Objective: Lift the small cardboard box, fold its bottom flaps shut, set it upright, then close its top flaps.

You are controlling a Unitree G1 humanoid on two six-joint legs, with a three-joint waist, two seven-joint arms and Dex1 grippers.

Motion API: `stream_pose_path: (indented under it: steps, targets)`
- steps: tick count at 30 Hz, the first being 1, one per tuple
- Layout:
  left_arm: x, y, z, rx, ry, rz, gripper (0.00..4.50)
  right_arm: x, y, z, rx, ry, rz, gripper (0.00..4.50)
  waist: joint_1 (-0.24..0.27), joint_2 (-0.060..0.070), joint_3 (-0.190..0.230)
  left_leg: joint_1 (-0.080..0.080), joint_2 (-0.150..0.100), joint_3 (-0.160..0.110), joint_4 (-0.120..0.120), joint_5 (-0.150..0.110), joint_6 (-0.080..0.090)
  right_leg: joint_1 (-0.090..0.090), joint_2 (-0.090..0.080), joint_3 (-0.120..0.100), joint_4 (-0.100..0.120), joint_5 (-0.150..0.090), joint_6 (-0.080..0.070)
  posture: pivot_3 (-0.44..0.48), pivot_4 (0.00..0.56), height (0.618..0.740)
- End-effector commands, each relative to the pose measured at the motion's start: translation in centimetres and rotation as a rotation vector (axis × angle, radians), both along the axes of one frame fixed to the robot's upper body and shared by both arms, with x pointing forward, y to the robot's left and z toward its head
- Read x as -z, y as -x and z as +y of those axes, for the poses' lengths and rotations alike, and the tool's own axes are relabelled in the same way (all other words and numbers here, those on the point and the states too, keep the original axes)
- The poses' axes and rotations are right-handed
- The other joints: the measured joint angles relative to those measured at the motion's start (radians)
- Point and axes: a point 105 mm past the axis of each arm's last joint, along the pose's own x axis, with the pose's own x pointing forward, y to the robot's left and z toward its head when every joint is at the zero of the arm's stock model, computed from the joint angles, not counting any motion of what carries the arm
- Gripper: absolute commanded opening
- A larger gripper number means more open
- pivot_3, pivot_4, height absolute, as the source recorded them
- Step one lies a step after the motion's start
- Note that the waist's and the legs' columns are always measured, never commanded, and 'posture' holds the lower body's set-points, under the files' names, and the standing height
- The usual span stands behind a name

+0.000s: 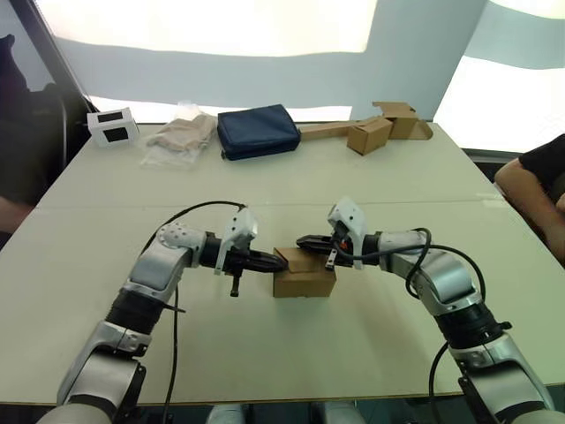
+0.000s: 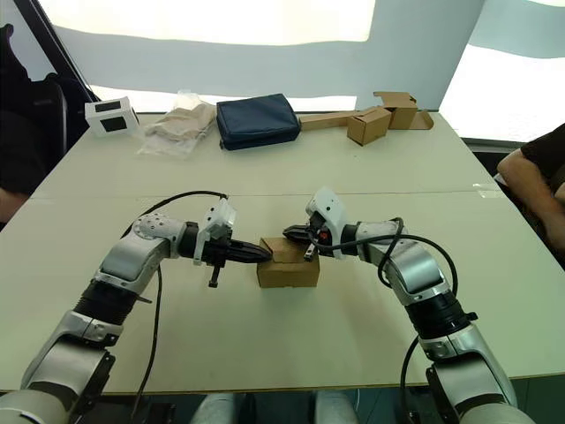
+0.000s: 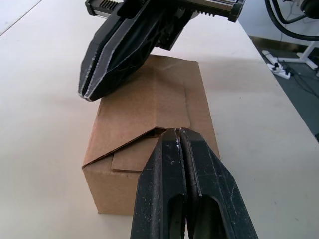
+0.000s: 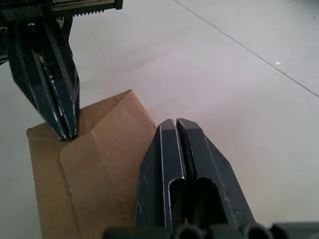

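The small cardboard box [image 1: 305, 281] stands on the table in front of me, between my two arms. Its top flaps [image 3: 154, 99] are folded down, and one flap edge near the left side stays slightly raised. My left gripper [image 1: 281, 261] is shut, with its tip resting on the box's left top edge [image 3: 178, 132]. From the other side my right gripper [image 1: 300, 240] reaches over the box top, also shut with nothing between its fingers, its tip hovering just above the flaps [image 4: 174, 122]. The bottom flaps are hidden under the box.
Along the table's far edge lie a white device [image 1: 112, 126], a plastic bag of beige cloth [image 1: 181, 137], a navy pouch [image 1: 258, 131] and small brown boxes joined by a cardboard strip [image 1: 371, 131]. A person's arm [image 1: 530, 185] rests at the right edge.
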Motion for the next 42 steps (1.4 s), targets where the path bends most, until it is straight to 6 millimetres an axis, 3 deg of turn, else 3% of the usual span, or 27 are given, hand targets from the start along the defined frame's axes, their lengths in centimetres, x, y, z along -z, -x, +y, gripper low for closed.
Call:
stream_pose_path:
  steps: [1,3,7,11,20,29,42]
  targets:
    - [-1.1,-0.1,0.3,-0.017,0.034,-0.014,0.06,1.1,0.1,-0.3,0.011,0.060,-0.037,0.00,0.000,0.000,0.000,0.000,0.000,0.000,0.000,0.000,0.000,0.000,0.000,0.000,0.000,0.000,0.000,0.000,0.150,0.740]
    - [-1.4,-0.1,0.5,-0.015,0.035,-0.011,0.06,1.0,0.2,-0.3,0.016,0.039,-0.033,0.00,0.000,0.000,0.000,0.001,0.000,0.000,0.000,0.000,0.000,0.000,0.000,0.000,0.000,0.000,0.000,0.000,0.150,0.740]
    - [-3.7,0.0,0.9,-0.004,0.097,0.003,0.06,0.4,0.4,-0.4,0.022,0.051,-0.074,0.00,0.000,0.000,0.000,0.001,0.000,0.000,0.000,0.000,0.000,0.000,0.000,0.000,0.000,0.000,0.000,0.000,0.150,0.740]
    - [-5.4,-1.2,-0.1,-0.019,0.128,-0.028,0.06,-1.1,1.0,-0.4,0.026,0.033,-0.119,0.00,0.002,0.000,0.000,0.000,0.000,0.000,0.000,0.000,0.000,0.001,0.000,0.000,0.000,0.000,0.000,0.000,0.150,0.740]
    - [-2.4,-3.4,-3.1,-0.028,0.088,-0.041,0.06,-2.2,2.9,-0.2,0.036,0.027,-0.128,0.00,-0.001,0.000,0.000,0.000,-0.001,0.000,0.000,0.000,0.000,0.000,0.001,0.000,-0.001,0.000,0.000,0.000,0.150,0.740]
    - [-1.1,-4.0,-3.8,-0.022,0.071,-0.049,0.06,-4.0,6.0,-0.3,-0.005,0.023,-0.123,0.00,0.002,0.000,0.000,-0.001,0.000,-0.001,0.000,0.000,0.000,0.000,0.000,0.000,-0.002,0.000,0.000,0.000,0.150,0.740]
    - [-0.9,-3.7,-3.9,-0.018,0.069,-0.060,0.06,-0.9,6.8,0.4,-0.013,0.057,-0.015,0.00,0.001,0.000,0.000,0.000,-0.001,-0.003,0.000,0.000,0.000,0.000,0.000,0.000,-0.001,0.000,0.000,0.000,0.150,0.740]
